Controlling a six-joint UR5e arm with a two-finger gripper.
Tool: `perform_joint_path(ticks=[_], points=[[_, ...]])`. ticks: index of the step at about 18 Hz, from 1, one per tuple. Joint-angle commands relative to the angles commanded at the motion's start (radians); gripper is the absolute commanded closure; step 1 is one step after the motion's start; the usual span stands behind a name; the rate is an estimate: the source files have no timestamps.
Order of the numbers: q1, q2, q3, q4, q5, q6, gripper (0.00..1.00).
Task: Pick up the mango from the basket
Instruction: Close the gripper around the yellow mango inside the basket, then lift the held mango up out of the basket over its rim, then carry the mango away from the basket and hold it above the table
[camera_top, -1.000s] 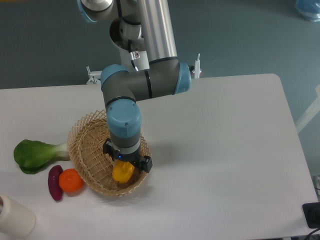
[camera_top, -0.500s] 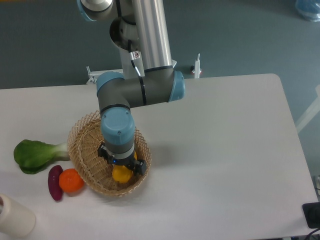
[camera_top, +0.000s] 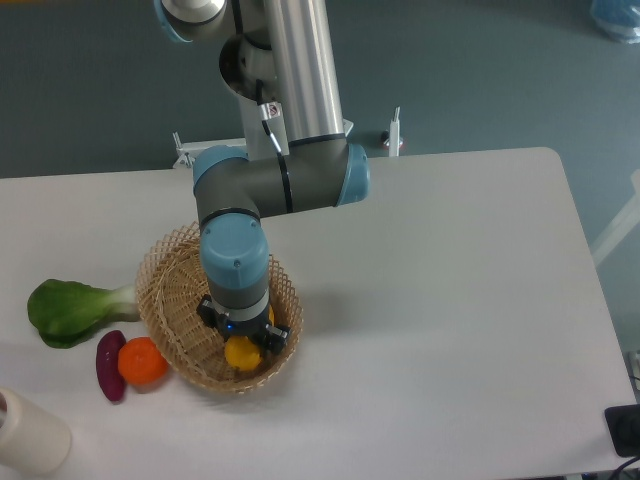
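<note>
A glossy yellow mango (camera_top: 243, 352) is seen low in the near-right part of the wicker basket (camera_top: 160, 290), mostly hidden beneath the hand (camera_top: 246, 343). The hand is lowered over the fruit, with its fingers on either side of it; whether they press on it cannot be told. The basket sits left of centre on the tabletop (camera_top: 450, 300), whose right half offers wide open surface. Beside the basket's left rim are counted one leafy green (camera_top: 65, 310), one purple vegetable (camera_top: 108, 365) and one orange fruit (camera_top: 142, 361).
</note>
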Motion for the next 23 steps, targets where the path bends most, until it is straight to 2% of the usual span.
perform_joint_path(ticks=[9,16,23], points=[[0.038,0.08,0.0,-0.009,0.012,0.011,0.68],[0.115,0.137,-0.002,-0.012,0.055,0.05,0.68],[0.233,0.144,0.003,-0.032,0.087,0.184,0.68]])
